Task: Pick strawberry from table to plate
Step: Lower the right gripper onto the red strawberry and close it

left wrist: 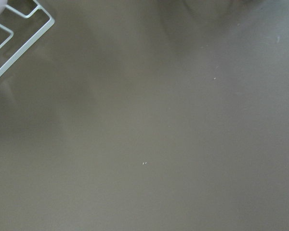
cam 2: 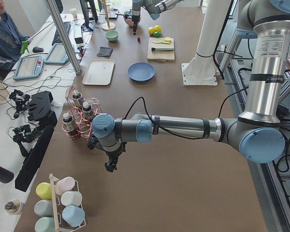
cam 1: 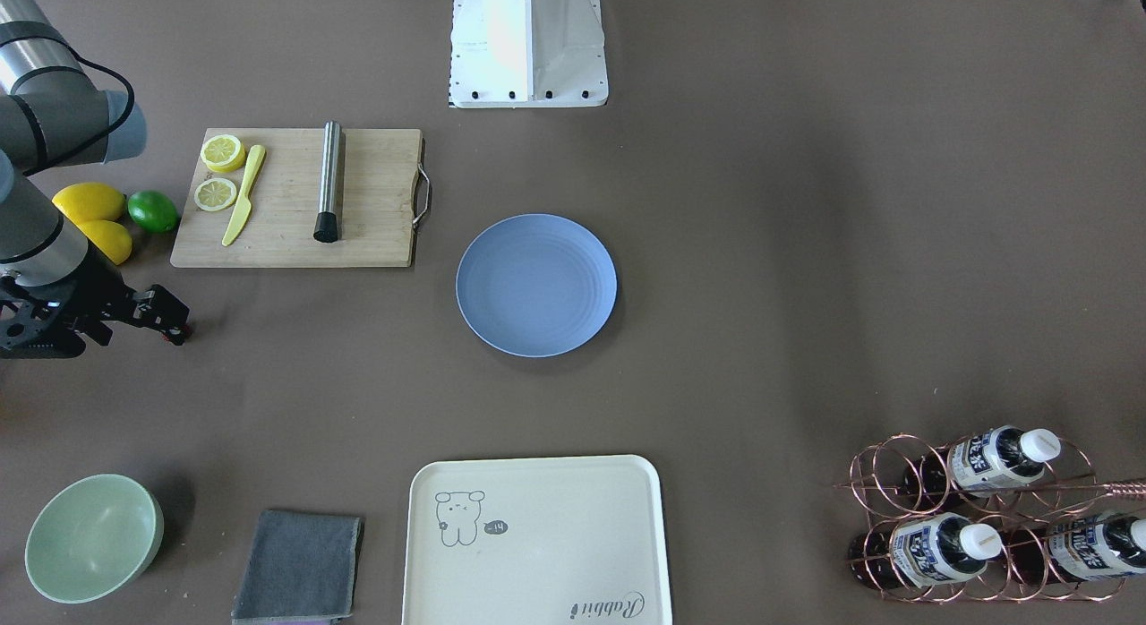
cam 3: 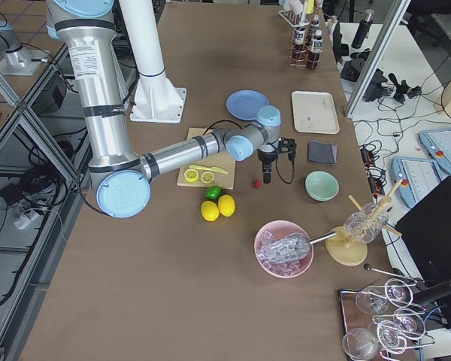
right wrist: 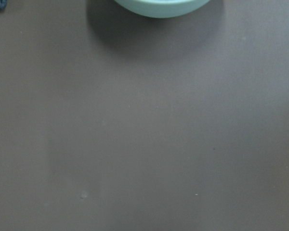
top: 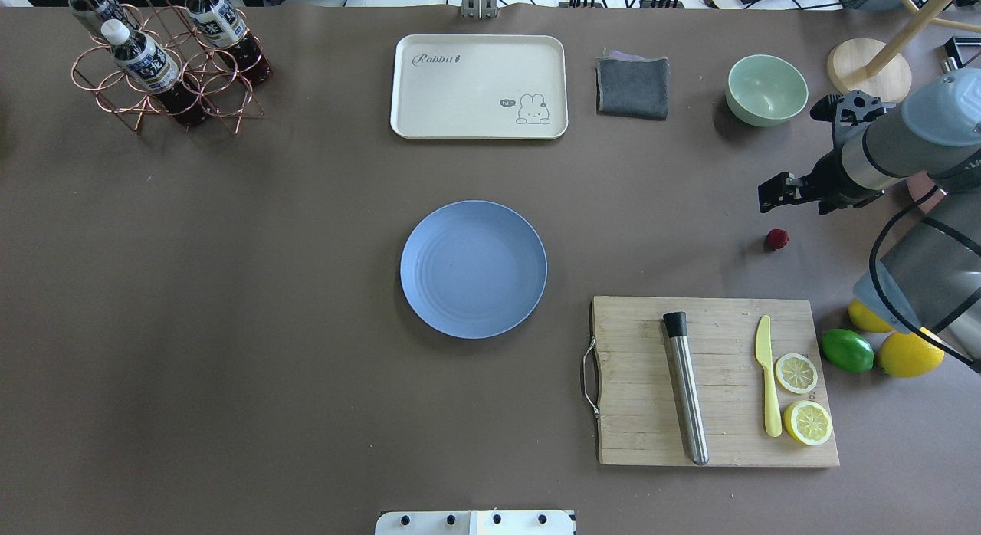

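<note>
Dark red against the brown-grey desk (top: 306,328), the strawberry (top: 776,239) lay on the bare surface. It was near the far edge of the cutting board (top: 720,382) and well apart from the blue plate (top: 474,269), which sat empty in the middle. The right jaws hung just beyond the berry, on the side toward the green bowl (top: 766,89), not touching the fruit. They looked parted, with nothing between them.

The right wrist camera showed only desk and the bowl's rim, no berry, so the jaws seemed not yet lined up over it. The step in hand was judged to be the approach before the pick-up, with none of the carry done.

The next move would call for a short shift toward the berry, a descent straddling it, and a gentle closing, since so small and round a thing could roll away.

The left jaws showed only in a side view, near the bottle rack (top: 165,67) and far from the work. Whether they were parted or closed could not be told.
</note>
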